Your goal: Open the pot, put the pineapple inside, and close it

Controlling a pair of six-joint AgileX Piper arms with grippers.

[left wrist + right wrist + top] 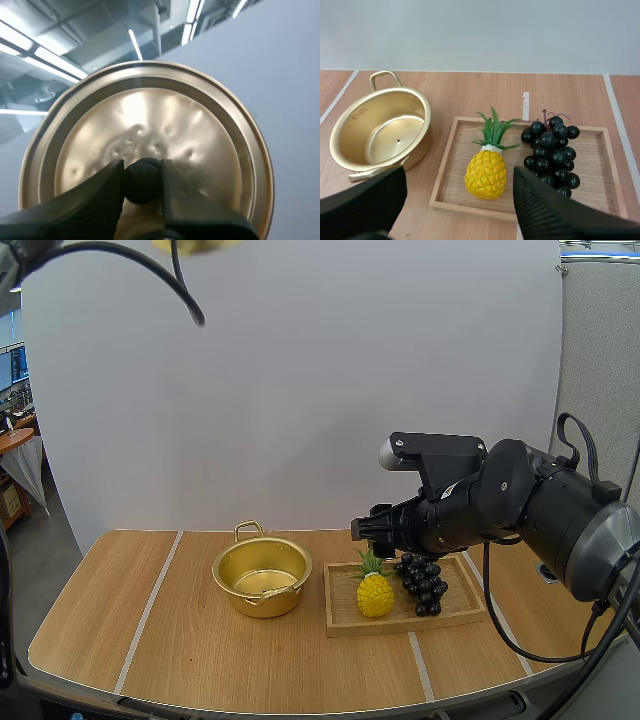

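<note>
Pineapple (486, 172) lies on the tray (456, 170) beside the pot (395, 137), looking light, stiff and bumpy, best taken across its body by the spread right hand (460, 175) above it, while the left hand (142, 172) pinches the lid (150, 115) by its knob (142, 182).

Pot (262, 602): golden, lidless, empty, upright, loop handles on near and far sides; stands mid-table (200, 660), just left of wooden tray (400, 625).
Pineapple (375, 594): yellow, green crown pointing far; lies on tray's left part.
Lid (150, 120): golden, dented, off pot; black knob (142, 182) pinched by left gripper (142, 167).
</note>
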